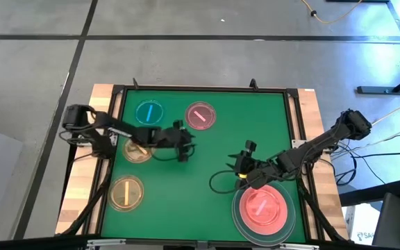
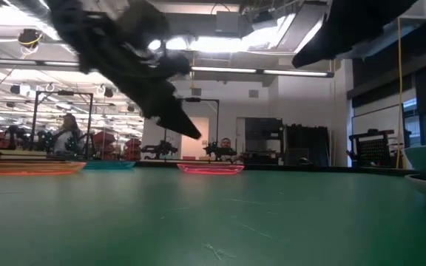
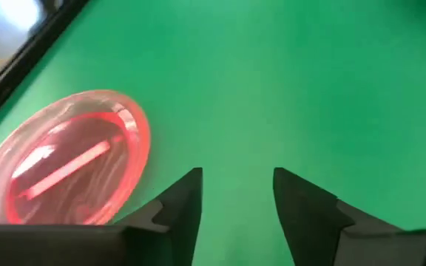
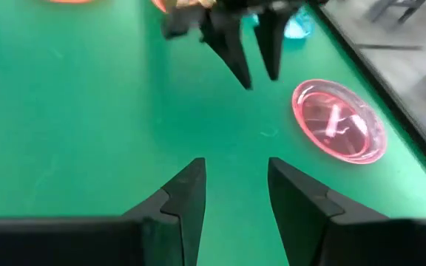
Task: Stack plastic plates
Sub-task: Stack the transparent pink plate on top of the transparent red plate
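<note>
1. The left gripper (image 1: 183, 157) hangs over bare green mat (image 1: 255, 118) near the table's middle, its jaws parted and holding nothing; its wrist view shows both dark fingers (image 3: 180, 210) spread over plain green.
2. The nearest loose piece is the small pink striped plate (image 1: 201, 116), lying flat at about one o'clock from that gripper, near but not touching. The small blue plate (image 1: 148, 112) sits at eleven o'clock, and two amber plates (image 1: 127, 193) lie at nine and seven o'clock (one partly under the arm).
3. The right gripper (image 1: 242, 164) hovers just off the eleven o'clock rim of the stack, also open and empty.
4. The stack itself, a large pink plate (image 1: 262, 209) nested in a grey one (image 1: 236, 217), sits at the mat's right front corner; something smaller may lie on top, though the overhead view is too coarse to be sure.
5. The step in hand looks like fetching the pink striped plate. To do it well, approach low from the rim side, straddle the raised lip with one finger inside and one outside, and pinch the edge.
6. Lift level so the shallow plate does not slip, then carry it towards the stack.
</note>
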{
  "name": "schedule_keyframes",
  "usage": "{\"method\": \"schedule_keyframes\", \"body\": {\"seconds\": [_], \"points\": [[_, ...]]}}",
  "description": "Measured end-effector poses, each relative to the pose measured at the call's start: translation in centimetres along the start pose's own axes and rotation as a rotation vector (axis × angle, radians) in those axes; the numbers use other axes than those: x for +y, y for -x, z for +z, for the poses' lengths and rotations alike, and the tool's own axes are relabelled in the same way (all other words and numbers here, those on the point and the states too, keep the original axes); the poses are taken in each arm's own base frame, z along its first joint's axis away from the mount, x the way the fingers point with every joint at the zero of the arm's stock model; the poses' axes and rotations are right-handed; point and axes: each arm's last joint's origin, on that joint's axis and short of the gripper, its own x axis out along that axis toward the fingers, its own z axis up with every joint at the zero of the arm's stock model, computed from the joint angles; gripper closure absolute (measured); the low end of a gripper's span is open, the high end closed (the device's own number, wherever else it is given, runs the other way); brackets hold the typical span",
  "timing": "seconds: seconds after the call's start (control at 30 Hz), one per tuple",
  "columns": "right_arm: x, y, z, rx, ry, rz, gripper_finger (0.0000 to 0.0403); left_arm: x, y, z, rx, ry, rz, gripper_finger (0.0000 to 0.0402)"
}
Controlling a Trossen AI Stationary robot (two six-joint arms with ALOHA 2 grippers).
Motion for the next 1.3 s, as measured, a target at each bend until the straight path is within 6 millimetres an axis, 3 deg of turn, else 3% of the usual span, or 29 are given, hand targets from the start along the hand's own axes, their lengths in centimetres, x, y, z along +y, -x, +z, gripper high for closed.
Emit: {"method": "schedule_keyframes", "body": {"seconds": [0.17, 0.4, 0.63, 1.0, 1.13, 1.3], "points": [[0.0, -0.5, -0.8, -0.035, -0.011, -0.032, 0.0265, 2.4, -3.1, 1.0, 0.132, -0.054, 0.052, 0.0235], [0.0, -0.8, -1.6, -0.038, -0.007, -0.04, 0.0265, 5.0, -7.2, 0.2, 0.253, -0.069, 0.06, 0.0234], [0.1, -0.9, -1.7, -0.055, -0.022, -0.032, 0.0265, 6.3, -9.1, -0.4, 0.286, -0.028, 0.044, 0.0242], [0.0, -0.9, -1.7, -0.055, -0.019, -0.044, 0.0265, 4.9, -9.0, 0.1, 0.3, -0.06, 0.023, 0.0389], [0.0, -0.9, -1.7, -0.054, 0.003, -0.044, 0.0265, 3.5, -8.9, 1.2, 0.314, -0.089, 0.001, 0.0392], [0.0, -0.9, -1.7, -0.056, 0.032, -0.044, 0.0265, 0.3, -7.7, 3.0, 0.338, -0.164, -0.054, 0.0398]]}}
